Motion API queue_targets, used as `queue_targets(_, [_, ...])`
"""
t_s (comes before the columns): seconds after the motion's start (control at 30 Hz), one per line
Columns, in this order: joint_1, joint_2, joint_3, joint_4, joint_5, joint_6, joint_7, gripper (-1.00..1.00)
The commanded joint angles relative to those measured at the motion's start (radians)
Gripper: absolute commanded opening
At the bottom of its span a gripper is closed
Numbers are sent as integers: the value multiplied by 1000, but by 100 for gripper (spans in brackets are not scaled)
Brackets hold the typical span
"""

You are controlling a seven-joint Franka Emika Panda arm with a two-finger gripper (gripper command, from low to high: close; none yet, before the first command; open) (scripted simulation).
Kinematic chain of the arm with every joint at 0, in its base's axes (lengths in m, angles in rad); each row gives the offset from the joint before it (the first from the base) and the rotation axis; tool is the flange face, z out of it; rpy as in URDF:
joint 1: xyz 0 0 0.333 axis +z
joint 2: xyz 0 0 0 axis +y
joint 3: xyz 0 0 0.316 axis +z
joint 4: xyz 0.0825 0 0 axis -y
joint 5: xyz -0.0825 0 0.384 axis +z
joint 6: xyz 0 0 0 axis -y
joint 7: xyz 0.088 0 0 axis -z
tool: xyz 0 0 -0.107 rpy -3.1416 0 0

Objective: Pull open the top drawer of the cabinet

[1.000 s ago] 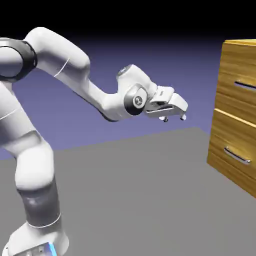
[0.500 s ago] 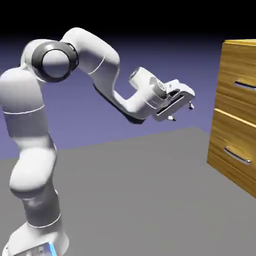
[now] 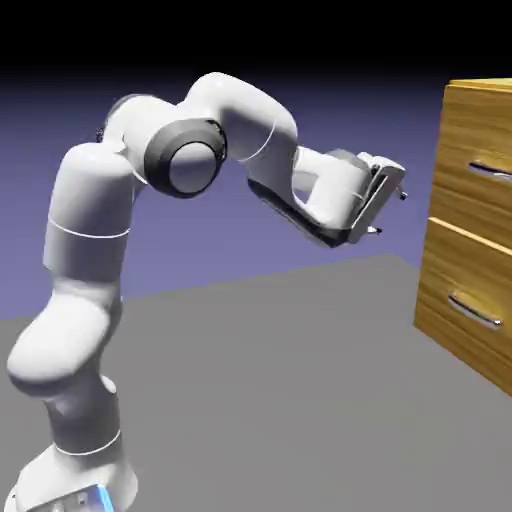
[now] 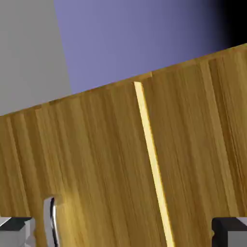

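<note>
Jaws wide apart, short of the cabinet (image 3: 470, 230).

Exterior view: my gripper (image 3: 388, 215) hangs right of centre, nothing between the fingertips (image 3: 403, 195), clear of the wood. Top drawer (image 3: 463, 140), shut, at upper right, its silver handle (image 3: 492, 170) at the right edge; lower drawer (image 3: 462, 285) beneath. Hand view: pale dividing strip (image 4: 153, 159) slants between my tips; one silver handle at lower left.
</note>
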Motion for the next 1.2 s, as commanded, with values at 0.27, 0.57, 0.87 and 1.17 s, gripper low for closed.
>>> queue_targets(0.27, [-109,189,154,211,-391,-35,81,0])
queue_targets(0.57, [-218,379,307,423,-783,-70,162,0])
queue_targets(0.87, [-83,538,262,690,-708,-2,-21,0])
queue_targets(1.17, [-121,513,287,624,-741,-26,16,-100])
